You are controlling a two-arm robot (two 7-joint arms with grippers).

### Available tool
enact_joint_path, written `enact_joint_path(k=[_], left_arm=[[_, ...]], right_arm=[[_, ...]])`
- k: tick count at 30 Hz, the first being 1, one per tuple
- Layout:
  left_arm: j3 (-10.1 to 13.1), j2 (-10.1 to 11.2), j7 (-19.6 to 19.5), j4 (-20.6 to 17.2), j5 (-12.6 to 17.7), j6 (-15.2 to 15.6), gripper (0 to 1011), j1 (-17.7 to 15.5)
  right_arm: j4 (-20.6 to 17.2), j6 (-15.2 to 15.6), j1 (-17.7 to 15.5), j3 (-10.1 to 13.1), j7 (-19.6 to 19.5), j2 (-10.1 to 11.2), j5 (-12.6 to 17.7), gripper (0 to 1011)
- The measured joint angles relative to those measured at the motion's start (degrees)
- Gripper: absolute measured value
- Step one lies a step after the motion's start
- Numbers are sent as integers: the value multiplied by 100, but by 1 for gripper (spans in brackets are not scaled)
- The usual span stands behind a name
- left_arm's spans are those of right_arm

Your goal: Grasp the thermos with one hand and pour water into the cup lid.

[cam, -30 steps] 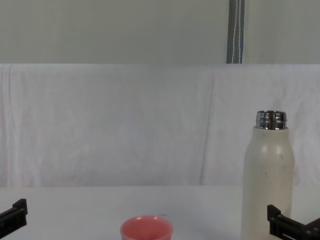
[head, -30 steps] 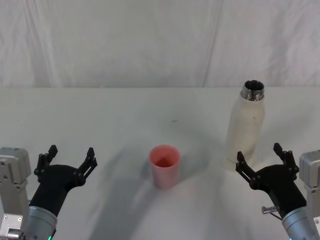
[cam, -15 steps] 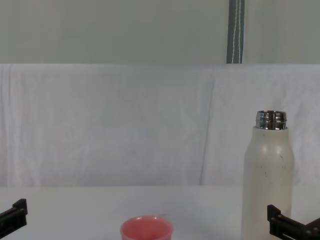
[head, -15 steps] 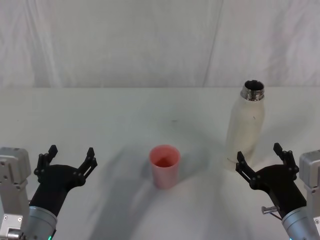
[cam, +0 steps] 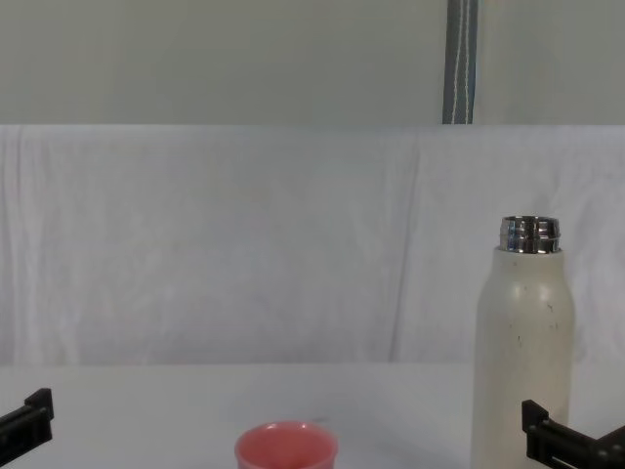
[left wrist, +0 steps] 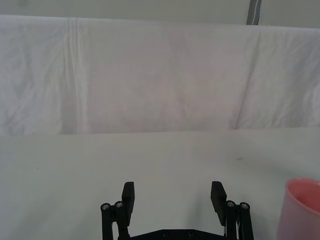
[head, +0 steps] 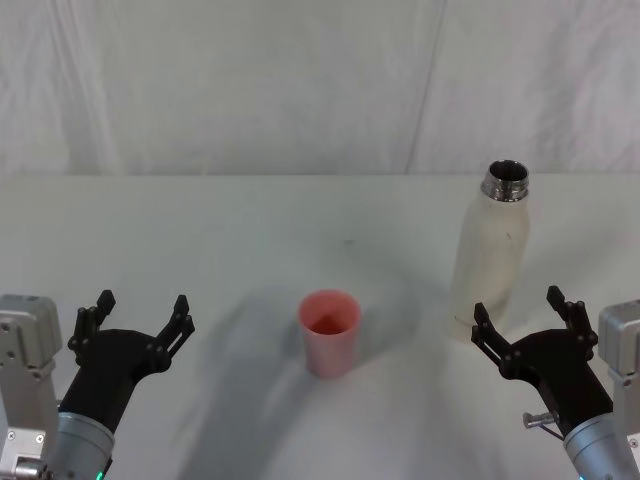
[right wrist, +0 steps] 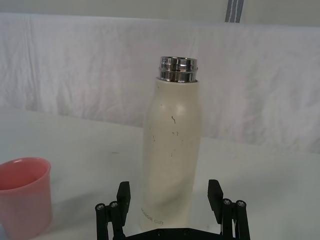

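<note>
Your right gripper (head: 525, 321) gapes wide just short of the upright thermos (head: 491, 249); left gripper (head: 137, 310) idles, spread wide. Clip it off-centre and it could topple toward the cup lid (head: 329, 331)

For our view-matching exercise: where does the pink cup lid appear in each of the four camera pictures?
Head view: cup lid at lower centre, upright on the table.
Left wrist view: cut off by the lower right edge.
Right wrist view: lower left corner.
Chest view: bottom edge, left of centre.
Landmark in all but the left wrist view: the thermos, standing to the lid's right.
</note>
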Motion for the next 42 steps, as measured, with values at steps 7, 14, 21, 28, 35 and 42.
enact_joint_path(k=[7,14,21,28,35,42], left_arm=[[0,0,0,0,0,0,1001,0],[0,0,0,0,0,0,1001,0],[0,0,0,0,0,0,1001,0],[0,0,0,0,0,0,1001,0],[0,0,0,0,0,0,1001,0],[0,0,0,0,0,0,1001,0]], right_arm=[[14,0,5,52,64,-42,0,1001],[24,42,33,186,324,-151,164,1001],[27,198,69,326,568,-292,399,1001],[64,329,139,437,736,-394,494,1001],[113,354,182,480,812,-416,495,1001],[197,353,256,482,896,-399,449,1001]])
